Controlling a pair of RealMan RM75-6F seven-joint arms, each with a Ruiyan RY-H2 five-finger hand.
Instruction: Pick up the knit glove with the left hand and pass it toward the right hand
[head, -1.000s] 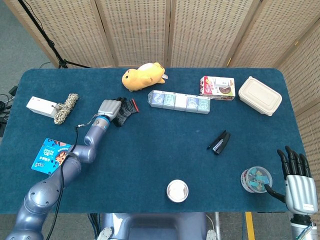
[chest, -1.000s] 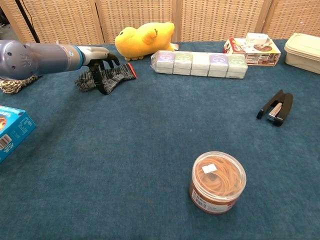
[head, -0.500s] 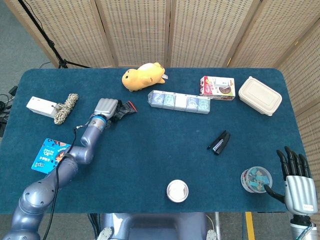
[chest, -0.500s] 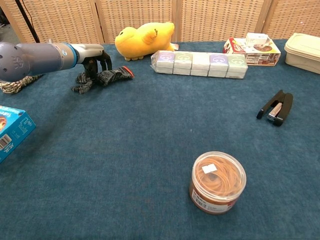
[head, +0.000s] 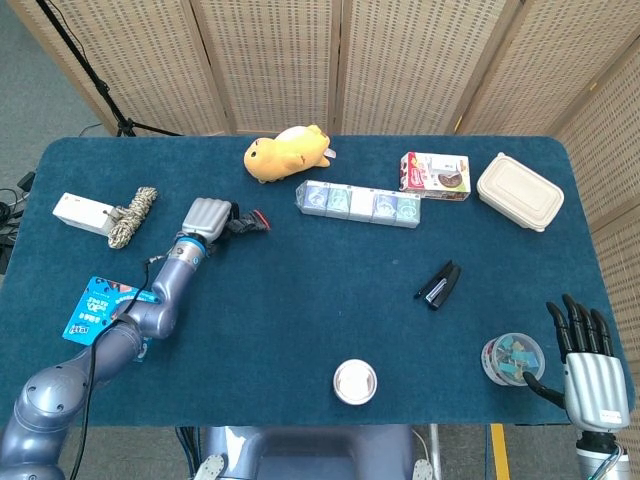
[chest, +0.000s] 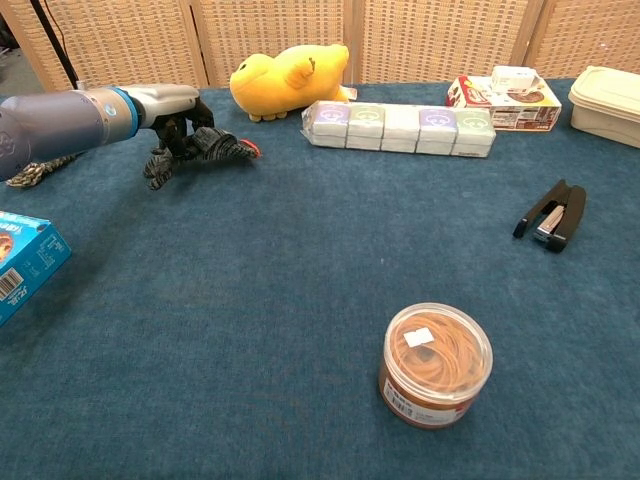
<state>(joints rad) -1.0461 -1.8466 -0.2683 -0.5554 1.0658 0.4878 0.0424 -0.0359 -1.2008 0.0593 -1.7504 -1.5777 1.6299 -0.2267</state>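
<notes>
**Glove gathered under the left hand**

Within one second the left hand (chest: 170, 110) curled its fingers onto the knit glove (chest: 205, 148) and bunched it. The glove lay on the table (chest: 300, 270), not lifted. The right hand (head: 590, 375), fingers apart, waited empty.

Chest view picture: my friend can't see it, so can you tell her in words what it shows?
The robot's left hand grips a dark knit glove at the far left of a blue table. Behind it lie a yellow plush toy and a row of small packs; a black stapler sits right, a round tub of rubber bands nearest.
</notes>
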